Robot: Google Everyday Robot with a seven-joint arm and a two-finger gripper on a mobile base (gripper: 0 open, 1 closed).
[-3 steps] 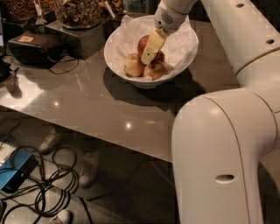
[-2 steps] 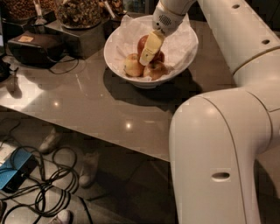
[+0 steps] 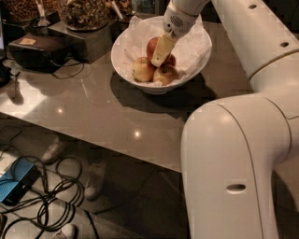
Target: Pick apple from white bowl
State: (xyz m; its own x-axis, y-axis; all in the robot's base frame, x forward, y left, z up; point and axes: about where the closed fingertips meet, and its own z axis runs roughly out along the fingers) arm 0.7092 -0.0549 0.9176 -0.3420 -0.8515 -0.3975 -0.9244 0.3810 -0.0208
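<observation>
Cream-coloured and slim, the gripper [image 3: 158,57] reaches down into the white bowl [image 3: 122,69] from the far right. Its tip is among the fruit. Whether it is clamped or apart cannot be told from this view, because only one side of it shows.

The apple [image 3: 151,45], deep red and glossy, sits towards the far side of the heap. It lies just left of the gripper and is touching it or nearly so. A further patch of red shows just right of the gripper, and I cannot tell if that belongs to the same fruit.

Two smaller yellowish apples lie nearer: one [image 3: 142,69] to the left and one [image 3: 165,74] below the gripper's tip. All the fruit rests on crumpled white paper [image 3: 194,44], which lines the bowl and rises above its far rim.

The bowl stands on a glossy grey-brown table [image 3: 93,109], towards the far edge, and casts a dark shadow to the near side.

The robot's white arm [image 3: 233,154] fills the right of the scene, bending from a broad near segment up to the wrist above the bowl.

Far left on the table are a black device [image 3: 35,49] and a glass jar of dried snacks [image 3: 86,11].

On the floor at near left lie black cables [image 3: 51,200] and a blue box [image 3: 16,184].
</observation>
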